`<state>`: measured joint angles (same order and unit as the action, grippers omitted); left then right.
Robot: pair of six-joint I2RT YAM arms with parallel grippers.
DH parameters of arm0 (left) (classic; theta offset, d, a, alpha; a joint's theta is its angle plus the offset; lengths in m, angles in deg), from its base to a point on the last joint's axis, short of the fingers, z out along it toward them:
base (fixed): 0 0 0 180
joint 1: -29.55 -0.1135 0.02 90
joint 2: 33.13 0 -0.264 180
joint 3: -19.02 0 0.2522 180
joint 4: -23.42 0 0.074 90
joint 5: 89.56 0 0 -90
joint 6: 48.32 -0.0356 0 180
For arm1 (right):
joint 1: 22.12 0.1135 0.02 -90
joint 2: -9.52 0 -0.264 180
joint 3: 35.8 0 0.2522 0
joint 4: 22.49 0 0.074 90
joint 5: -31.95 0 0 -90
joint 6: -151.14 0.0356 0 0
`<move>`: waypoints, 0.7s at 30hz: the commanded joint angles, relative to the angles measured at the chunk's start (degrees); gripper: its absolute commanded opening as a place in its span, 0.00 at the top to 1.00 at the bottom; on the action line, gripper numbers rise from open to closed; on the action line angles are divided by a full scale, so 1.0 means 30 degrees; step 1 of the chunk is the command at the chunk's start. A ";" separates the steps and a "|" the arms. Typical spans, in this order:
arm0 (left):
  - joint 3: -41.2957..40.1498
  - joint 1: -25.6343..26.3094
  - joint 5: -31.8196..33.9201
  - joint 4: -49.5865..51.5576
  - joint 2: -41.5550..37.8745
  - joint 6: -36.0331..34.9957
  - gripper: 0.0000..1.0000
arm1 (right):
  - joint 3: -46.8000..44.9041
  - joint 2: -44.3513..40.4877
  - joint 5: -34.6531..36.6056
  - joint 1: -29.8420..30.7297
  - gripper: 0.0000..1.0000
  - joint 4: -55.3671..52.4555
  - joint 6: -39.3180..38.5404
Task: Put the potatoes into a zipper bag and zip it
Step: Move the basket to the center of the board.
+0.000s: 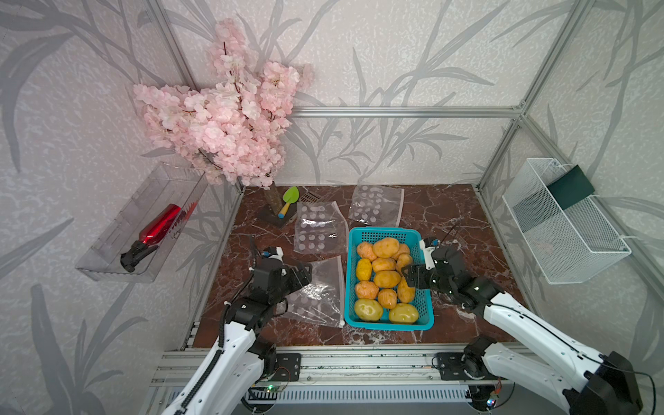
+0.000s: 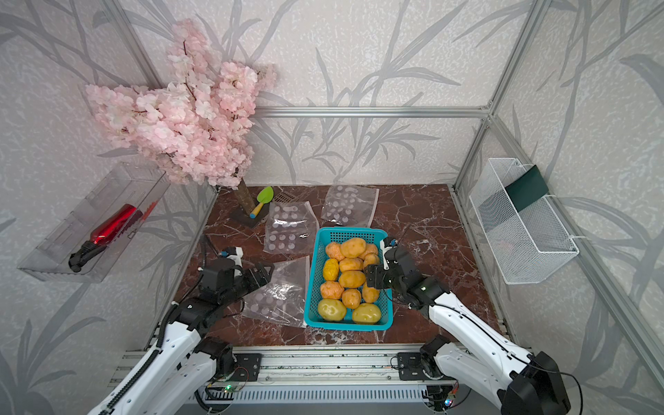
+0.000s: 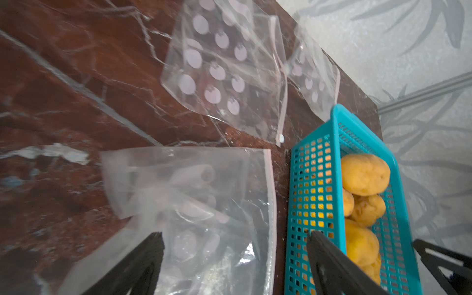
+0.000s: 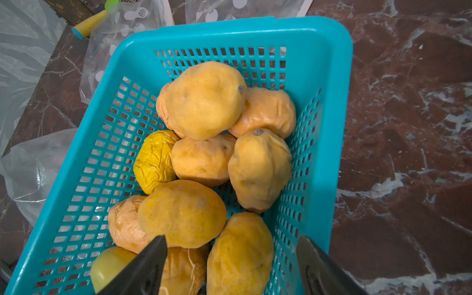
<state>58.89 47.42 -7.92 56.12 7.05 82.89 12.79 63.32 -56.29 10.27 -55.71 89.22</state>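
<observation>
Several yellow to orange potatoes lie piled in a teal plastic basket at mid-table. A clear zipper bag with white dots lies flat just left of the basket, its zipper edge along the basket's side. My left gripper hovers open over that bag's far-left part, holding nothing. My right gripper stands open above the basket's right side. A potato lies below the gap between its fingers, and neither finger touches it.
Two more dotted clear bags lie behind the basket. A green trowel leans by the trunk of a pink blossom tree at the back left. A white wire basket hangs on the right wall, a clear tray with a red spray bottle on the left wall.
</observation>
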 commanded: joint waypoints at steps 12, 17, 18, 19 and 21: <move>0.2982 0.4978 0.1039 -0.5211 0.8876 0.0023 0.23 | -0.0773 -0.1406 0.3062 0.0058 0.18 -0.2273 0.0603; 0.4922 0.5822 0.0664 -0.5592 1.2542 0.0050 0.37 | -0.0261 0.1752 0.3096 0.0060 0.25 -0.1385 0.0603; 0.5181 0.6082 0.0598 -0.5841 1.3113 0.0090 0.39 | -0.0112 0.2181 0.3458 0.0064 0.27 -0.1393 0.0604; 0.5411 0.6320 0.0613 -0.6073 1.3524 0.0091 0.39 | -0.0039 0.2445 0.3855 0.0039 0.28 -0.1389 0.0628; 0.6097 0.6925 0.0785 -0.6209 1.4477 0.0091 0.40 | 0.0155 0.2840 0.4587 -0.0055 0.29 -0.1342 0.0774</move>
<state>74.28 65.78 -5.40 40.05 47.95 82.85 11.65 71.23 -46.60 10.24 -60.70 90.73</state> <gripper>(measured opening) 0.603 0.710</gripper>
